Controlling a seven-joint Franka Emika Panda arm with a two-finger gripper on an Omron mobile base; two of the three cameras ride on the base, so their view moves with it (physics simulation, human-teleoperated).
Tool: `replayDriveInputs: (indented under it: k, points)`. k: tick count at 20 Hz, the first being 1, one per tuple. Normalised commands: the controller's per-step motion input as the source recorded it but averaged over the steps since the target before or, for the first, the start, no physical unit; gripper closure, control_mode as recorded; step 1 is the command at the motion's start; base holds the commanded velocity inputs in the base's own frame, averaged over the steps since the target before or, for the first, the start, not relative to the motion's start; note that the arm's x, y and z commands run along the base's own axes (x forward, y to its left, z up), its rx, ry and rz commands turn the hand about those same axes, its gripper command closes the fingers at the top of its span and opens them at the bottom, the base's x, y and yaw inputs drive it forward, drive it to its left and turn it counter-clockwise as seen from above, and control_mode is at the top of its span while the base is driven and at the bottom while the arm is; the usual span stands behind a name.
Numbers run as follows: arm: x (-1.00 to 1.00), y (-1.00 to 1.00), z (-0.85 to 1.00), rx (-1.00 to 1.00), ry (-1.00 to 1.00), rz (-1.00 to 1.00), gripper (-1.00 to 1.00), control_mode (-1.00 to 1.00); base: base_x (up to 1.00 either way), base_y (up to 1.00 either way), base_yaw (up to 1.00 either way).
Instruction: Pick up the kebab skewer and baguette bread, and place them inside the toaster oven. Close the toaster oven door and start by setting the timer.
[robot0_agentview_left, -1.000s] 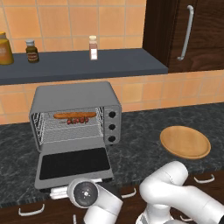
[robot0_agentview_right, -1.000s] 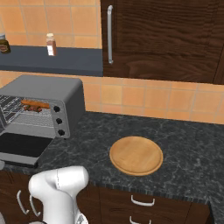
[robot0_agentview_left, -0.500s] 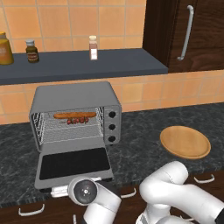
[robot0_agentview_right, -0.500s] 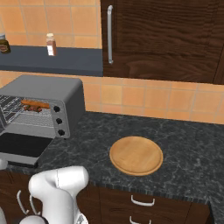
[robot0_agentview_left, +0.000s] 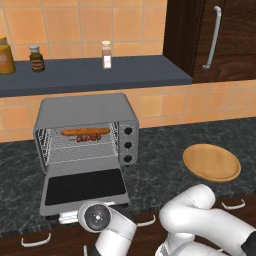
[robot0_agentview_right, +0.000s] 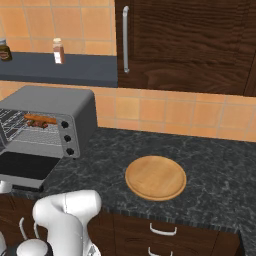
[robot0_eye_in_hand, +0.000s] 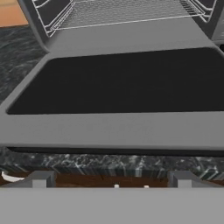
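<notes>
The baguette bread (robot0_agentview_left: 85, 132) and kebab skewer (robot0_agentview_left: 88, 137) lie side by side on the rack inside the toaster oven (robot0_agentview_left: 86, 131). Its toaster oven door (robot0_eye_in_hand: 118, 83) hangs flat open, its front edge running crosswise just above and ahead of the tool, so closing means lifting from beneath. The tool is wide open.

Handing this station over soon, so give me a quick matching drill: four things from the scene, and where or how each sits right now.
Things:
1. baguette
2. oven door
3. wooden plate
4. spice shaker

Places or states:
A. on the dark shelf above the counter
B. dropped open, lying flat
C. on the oven's wire rack, beside the skewer
D. bare, on the counter right of the oven

Pairs: 1-C, 2-B, 3-D, 4-A
</notes>
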Motion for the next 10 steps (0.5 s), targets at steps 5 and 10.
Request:
replayDriveInputs:
  k: [5,10]
  points:
    - [0.02,0.0,-0.17,0.0,0.0,0.0,-1.0,-1.0,0.0,0.0,0.0]
    - [0.04,0.02,-0.12,0.0,0.0,0.0,-1.0,-1.0,0.0,0.0,0.0]
